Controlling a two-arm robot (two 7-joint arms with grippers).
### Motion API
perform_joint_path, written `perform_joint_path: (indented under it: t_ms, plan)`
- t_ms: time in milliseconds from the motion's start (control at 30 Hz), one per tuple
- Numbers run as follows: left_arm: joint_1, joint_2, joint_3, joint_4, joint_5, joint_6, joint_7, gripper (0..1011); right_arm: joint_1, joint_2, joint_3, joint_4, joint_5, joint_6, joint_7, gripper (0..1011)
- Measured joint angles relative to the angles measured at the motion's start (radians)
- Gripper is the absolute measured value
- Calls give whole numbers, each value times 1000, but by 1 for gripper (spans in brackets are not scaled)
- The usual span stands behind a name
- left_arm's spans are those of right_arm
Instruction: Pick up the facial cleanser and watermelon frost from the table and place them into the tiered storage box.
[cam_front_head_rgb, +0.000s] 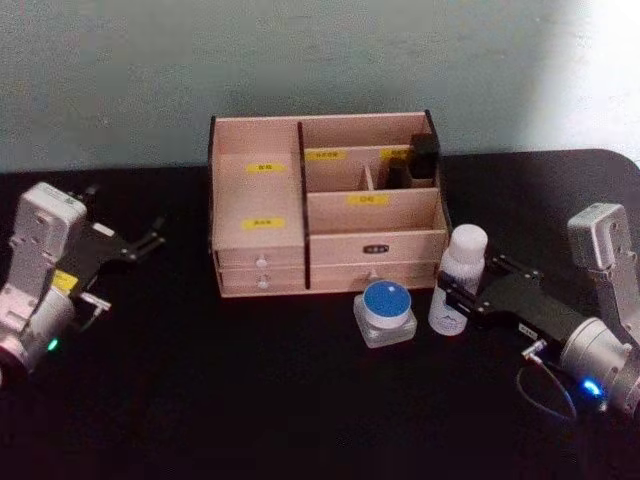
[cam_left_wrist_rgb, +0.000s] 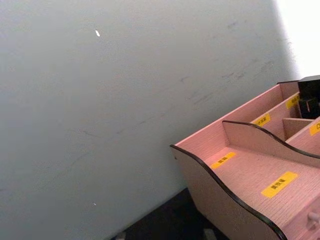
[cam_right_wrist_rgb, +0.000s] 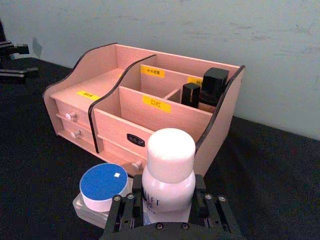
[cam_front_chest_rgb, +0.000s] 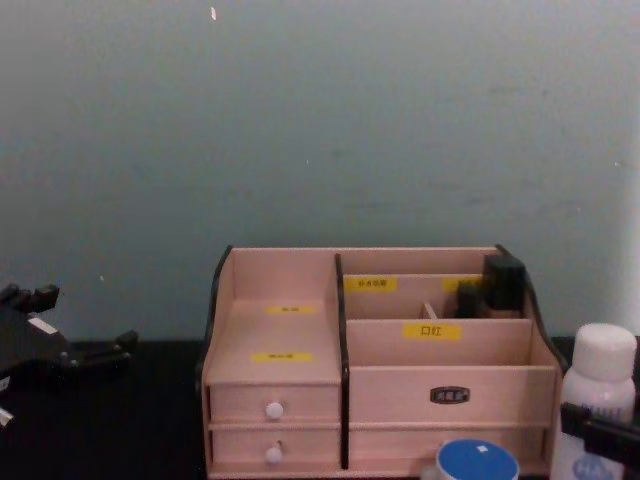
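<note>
The facial cleanser (cam_front_head_rgb: 463, 272), a tall white bottle with a rounded cap, stands on the black table just right of the tiered storage box (cam_front_head_rgb: 270, 205). My right gripper (cam_front_head_rgb: 452, 298) is shut on the bottle's middle, one finger pressed against each side (cam_right_wrist_rgb: 131, 204). The bottle's cap (cam_right_wrist_rgb: 169, 150) rises above the fingers. The watermelon frost (cam_front_head_rgb: 386, 309), a squat clear jar with a blue lid, sits on the table immediately left of the bottle and in front of the box. My left gripper (cam_front_head_rgb: 150, 235) hovers open at the far left, apart from everything.
The wooden box (cam_front_chest_rgb: 290, 350) has stepped open compartments with yellow labels and small white-knobbed drawers. Dark cosmetic items (cam_front_head_rgb: 422, 160) stand in its back right compartment. A grey wall runs behind the table. Bare black tabletop (cam_front_head_rgb: 250, 400) lies in front.
</note>
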Motion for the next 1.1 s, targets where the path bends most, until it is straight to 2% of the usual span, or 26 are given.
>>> perform_joint_path:
  t_ms: [133, 300, 533, 667, 900, 1100]
  plan:
    - [0, 0, 0, 0, 0, 0, 0, 1001, -6, 1, 5, -8, 0, 0, 3, 596]
    - [0, 0, 0, 0, 0, 0, 0, 1001, -30, 10, 30, -48, 8, 5, 23, 596]
    - [0, 0, 0, 0, 0, 0, 0, 1001, -66, 37, 78, -142, 40, 39, 65, 595]
    - [0, 0, 0, 0, 0, 0, 0, 1001, -62, 45, 93, -174, 54, 45, 80, 596]
    - [0, 0, 0, 0, 0, 0, 0, 1001, 7, 32, 87, -169, 59, 44, 92, 595]
    - [0, 0, 0, 0, 0, 0, 0, 1001, 106, -1, 50, -106, 43, 46, 99, 595]
